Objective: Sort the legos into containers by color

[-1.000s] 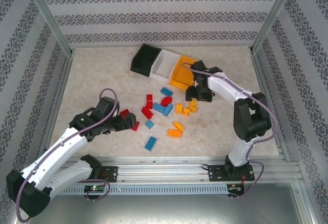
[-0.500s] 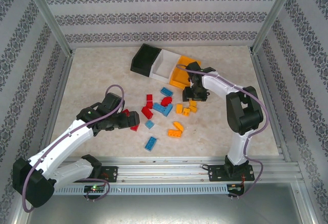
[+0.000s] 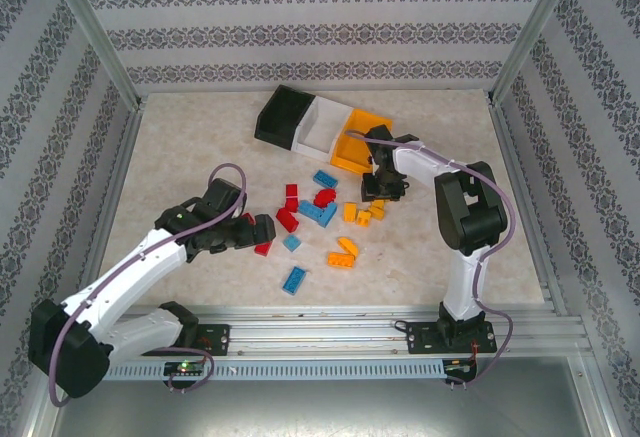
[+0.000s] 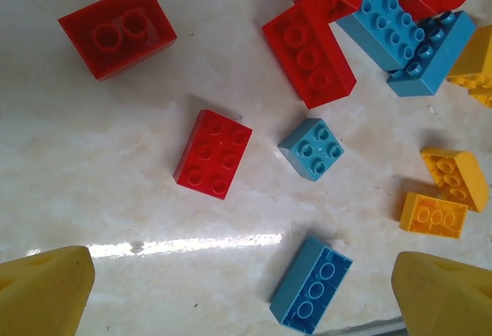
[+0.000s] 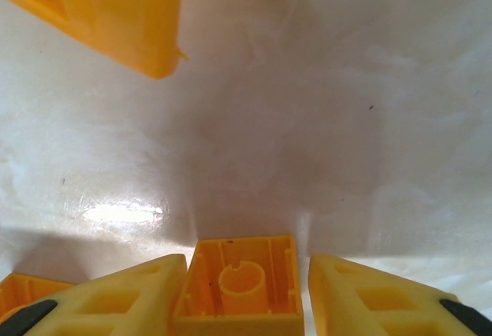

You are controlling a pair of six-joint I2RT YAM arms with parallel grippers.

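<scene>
A pale, marbled desk (image 3: pixel 450 247) sits inside a patterned enclosure, with two white and black robot arms bolted at its near edge. The left arm (image 3: pixel 140 267) reaches in over the left side of the desk. The left jaws stand wide apart and hold nothing, hanging above loose bricks, among them a red six-stud plastic brick (image 4: pixel 213 154) and a small blue four-stud brick (image 4: pixel 311 148).

The right arm (image 3: pixel 455 207) bends down near the far side. There, three open plastic bins stand touching in a row: a black bin (image 3: pixel 283 115), a white bin (image 3: pixel 322 124) and an orange bin (image 3: pixel 358 140).

A scatter of red, blue and orange plastic bricks (image 3: pixel 320 207) lies mid-desk, near the bins but outside them.

The right jaws sit close on either side of one small orange brick (image 5: pixel 237 294), which lies upside down, hollow side up, just beside the orange bin. I cannot tell whether they grip it.

These bricks look light, rigid and slick. The flat opposite side walls seem the best hold, since a corner grip would likely let the brick twist out.
</scene>
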